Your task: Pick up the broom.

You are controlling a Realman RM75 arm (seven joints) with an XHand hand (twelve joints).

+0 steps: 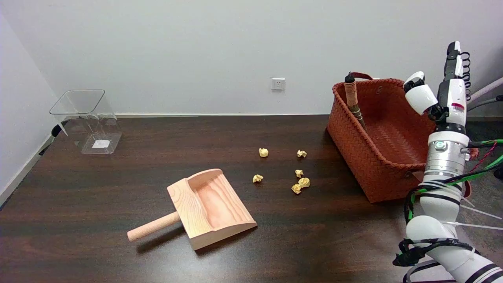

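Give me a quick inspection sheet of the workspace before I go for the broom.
Surface: dark wooden table, nothing spilled apart from the paper scraps.
Job's things: broom stands leaning in the far left corner of the woven basket, handle end poking above the rim.
Clutter: wooden dustpan lying near centre; six crumpled paper balls scattered between dustpan and basket; clear plastic bin at far left.
Hands: right hand raised over the basket's right side, fingers apart, holding nothing, not touching the broom.
Cables: black, green and red cables run along the right arm.
Surroundings: white wall with a socket.
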